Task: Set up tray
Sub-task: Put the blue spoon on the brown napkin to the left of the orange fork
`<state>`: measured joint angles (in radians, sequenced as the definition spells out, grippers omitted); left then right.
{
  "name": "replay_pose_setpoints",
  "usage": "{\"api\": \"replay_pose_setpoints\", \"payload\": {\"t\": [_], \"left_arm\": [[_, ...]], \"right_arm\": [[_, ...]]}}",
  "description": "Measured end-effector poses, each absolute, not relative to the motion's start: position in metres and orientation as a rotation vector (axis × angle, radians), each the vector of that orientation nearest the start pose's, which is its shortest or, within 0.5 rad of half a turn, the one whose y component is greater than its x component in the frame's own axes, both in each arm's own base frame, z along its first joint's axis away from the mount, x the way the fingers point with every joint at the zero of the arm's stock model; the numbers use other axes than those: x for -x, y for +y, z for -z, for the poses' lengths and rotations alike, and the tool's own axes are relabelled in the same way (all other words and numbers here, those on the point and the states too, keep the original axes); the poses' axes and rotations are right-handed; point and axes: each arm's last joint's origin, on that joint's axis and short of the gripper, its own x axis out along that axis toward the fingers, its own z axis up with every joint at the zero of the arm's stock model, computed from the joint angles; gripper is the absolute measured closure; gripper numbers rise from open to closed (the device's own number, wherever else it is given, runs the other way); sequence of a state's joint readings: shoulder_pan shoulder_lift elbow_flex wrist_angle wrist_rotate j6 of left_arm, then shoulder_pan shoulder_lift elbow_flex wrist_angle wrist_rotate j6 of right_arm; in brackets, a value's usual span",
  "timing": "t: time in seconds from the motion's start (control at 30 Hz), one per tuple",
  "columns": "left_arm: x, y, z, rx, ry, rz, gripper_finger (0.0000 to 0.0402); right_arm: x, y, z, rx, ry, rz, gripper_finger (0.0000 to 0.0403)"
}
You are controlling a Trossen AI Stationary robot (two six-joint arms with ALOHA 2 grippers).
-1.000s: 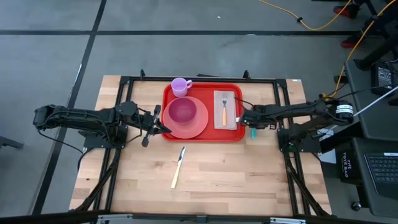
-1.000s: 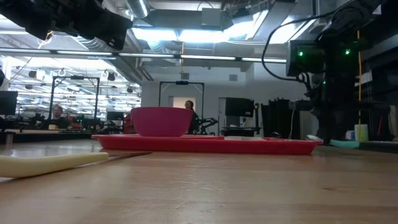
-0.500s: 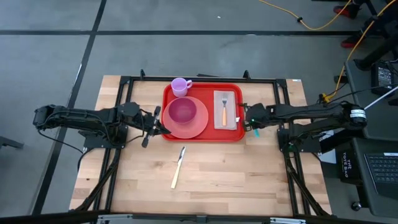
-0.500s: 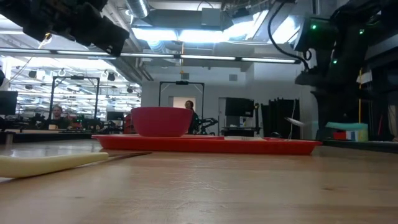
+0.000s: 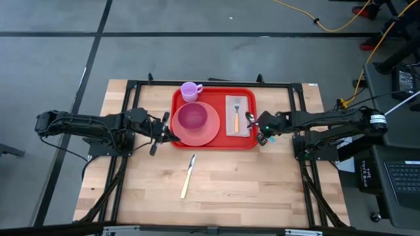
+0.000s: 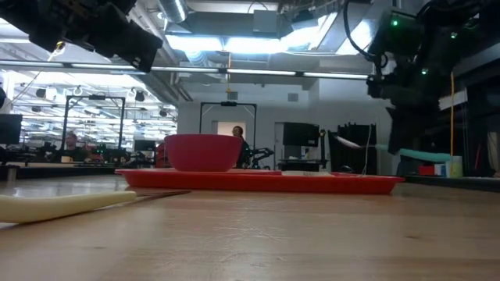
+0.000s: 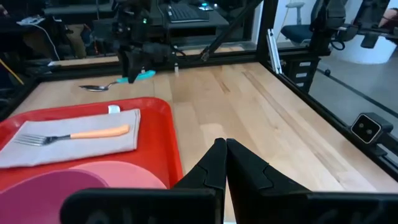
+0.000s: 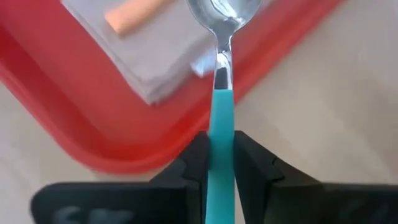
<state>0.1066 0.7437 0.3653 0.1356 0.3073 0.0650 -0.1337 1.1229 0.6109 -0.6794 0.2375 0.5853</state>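
Left gripper (image 5: 172, 135), fingers pressed together and empty, parked at red tray's (image 5: 213, 143) left edge beside pink plate (image 5: 205, 136) with bowl (image 5: 193, 117). Tray sits mid-table, cup (image 5: 190, 90) at back corner, fork (image 5: 236, 117) on napkin (image 5: 244, 102). Right gripper (image 8: 218, 149) pinches teal-handled spoon (image 8: 221, 93); you've swung its bowl in over tray's right rim (a second ago it hung off-tray). Placement looks close. Knife (image 5: 188, 176) still loose on table.
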Motion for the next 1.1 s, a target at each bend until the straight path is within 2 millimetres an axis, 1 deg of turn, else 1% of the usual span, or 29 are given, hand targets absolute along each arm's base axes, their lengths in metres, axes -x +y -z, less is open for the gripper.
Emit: {"api": "replay_pose_setpoints", "payload": {"t": [0.07, 0.2, 0.37, 0.53, 0.77, 0.87, 0.97, 1.1], "left_arm": [[-0.168, 0.009, -0.225, -0.016, 0.226, 0.207, 0.0398], [-0.169, 0.009, -0.227, -0.020, 0.209, 0.206, 0.0398], [-0.169, 0.009, -0.227, -0.020, 0.207, 0.206, 0.0398], [-0.169, 0.010, -0.227, -0.023, 0.208, 0.176, 0.0398], [-0.169, 0.012, -0.227, -0.029, 0.211, 0.119, 0.0398], [-0.169, 0.012, -0.227, -0.031, 0.212, 0.100, 0.0398], [-0.169, 0.012, -0.227, -0.031, 0.212, 0.099, 0.0398], [-0.169, 0.012, -0.227, -0.031, 0.212, 0.100, 0.0398]], "right_arm": [[-0.185, -0.033, -0.186, -0.384, 1.032, 0.641, 0.0346], [-0.193, -0.034, -0.191, -0.331, 0.956, 0.587, 0.0346], [-0.204, -0.034, -0.196, -0.319, 0.825, 0.546, 0.0346], [-0.212, -0.026, -0.193, -0.306, 0.721, 0.456, 0.0346], [-0.223, -0.020, -0.189, -0.418, 0.634, 0.493, 0.0346], [-0.234, -0.018, -0.185, -0.457, 0.583, 0.503, 0.0346], [-0.244, -0.017, -0.175, -0.490, 0.617, 0.523, 0.0346], [-0.267, -0.018, -0.177, -0.520, 0.632, 0.542, 0.0346]]}}
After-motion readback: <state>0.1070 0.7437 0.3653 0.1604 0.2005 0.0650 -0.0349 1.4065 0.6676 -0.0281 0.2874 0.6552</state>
